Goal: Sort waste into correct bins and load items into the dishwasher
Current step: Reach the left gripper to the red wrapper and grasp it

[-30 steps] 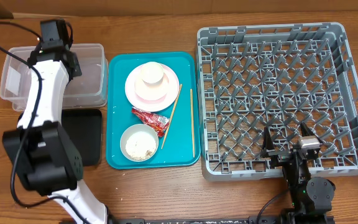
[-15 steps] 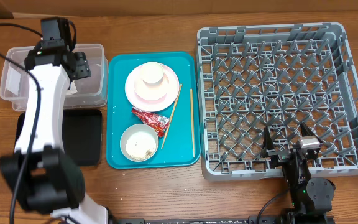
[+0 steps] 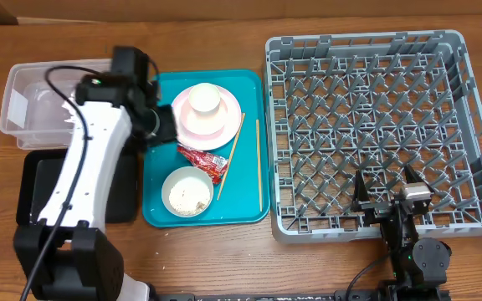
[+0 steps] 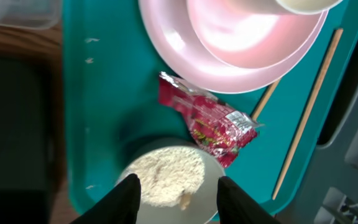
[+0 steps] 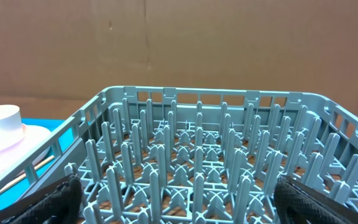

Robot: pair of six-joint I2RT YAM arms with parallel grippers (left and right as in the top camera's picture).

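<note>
Overhead: dish rack (image 3: pixel 375 125) empty; wrapper (image 3: pixel 203 160), rice bowl (image 3: pixel 187 192), plate (image 3: pixel 226 132), cup (image 3: pixel 203 99), chopsticks (image 3: pixel 258 163) on tray (image 3: pixel 249 84); left jaws, right jaws apart, unladen.

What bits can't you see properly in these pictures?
- Clear tub: overhead, the left arm covers its right end; cloudy walls blur what is inside.
- Black tray: overhead, the same arm crosses it.
- White cup: left wrist view, cut off by the top edge.
- Red wrapper: both views, print too small and blurred to read.
</note>
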